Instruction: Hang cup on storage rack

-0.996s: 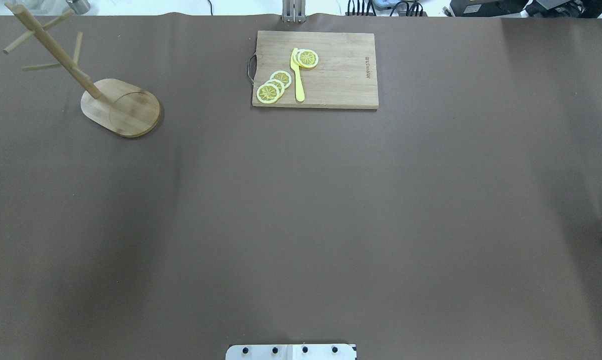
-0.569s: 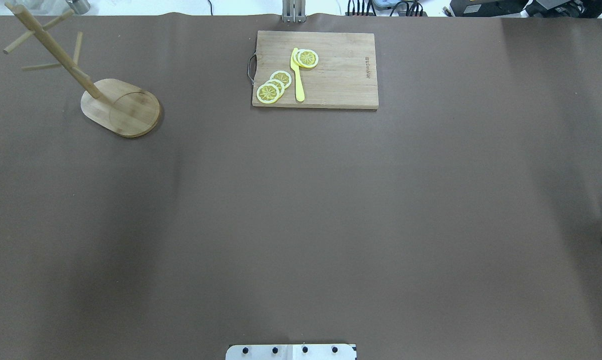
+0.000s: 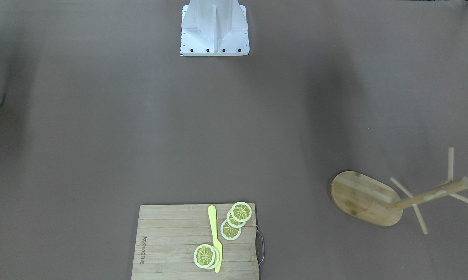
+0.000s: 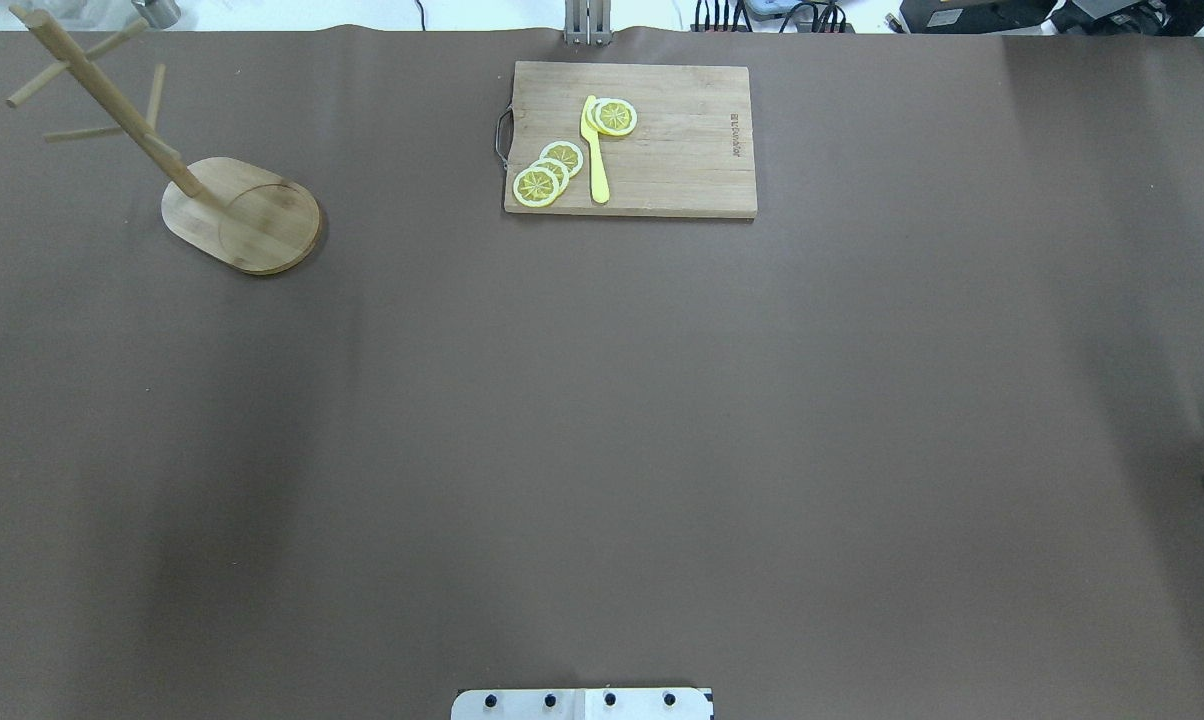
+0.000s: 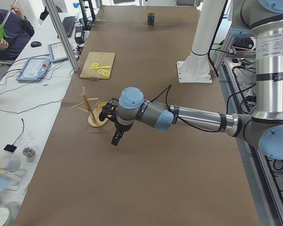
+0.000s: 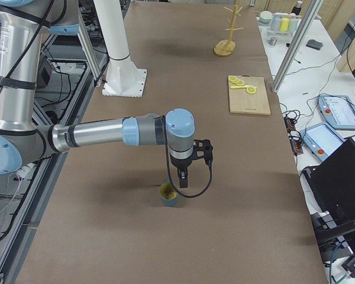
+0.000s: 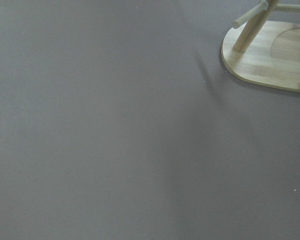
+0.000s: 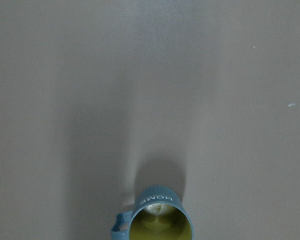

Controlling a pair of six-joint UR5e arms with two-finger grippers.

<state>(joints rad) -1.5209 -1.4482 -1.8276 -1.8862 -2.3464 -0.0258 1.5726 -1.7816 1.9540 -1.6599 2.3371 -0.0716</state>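
Observation:
The blue-grey ribbed cup (image 6: 168, 195) stands upright on the brown table at the robot's right end. It also shows in the right wrist view (image 8: 160, 216), with olive inside, white lettering, and its handle at lower left. My right gripper (image 6: 183, 181) hangs just above and beside it; I cannot tell if it is open or shut. The bamboo storage rack (image 4: 242, 215) stands at the far left, also in the front view (image 3: 364, 198) and left wrist view (image 7: 270, 60). My left gripper (image 5: 115, 140) hovers near the rack (image 5: 92, 110); I cannot tell its state.
A wooden cutting board (image 4: 632, 140) with lemon slices (image 4: 547, 172) and a yellow knife (image 4: 594, 150) lies at the far middle. The white robot base (image 4: 582, 703) is at the near edge. Operators' desks with devices run along the far side.

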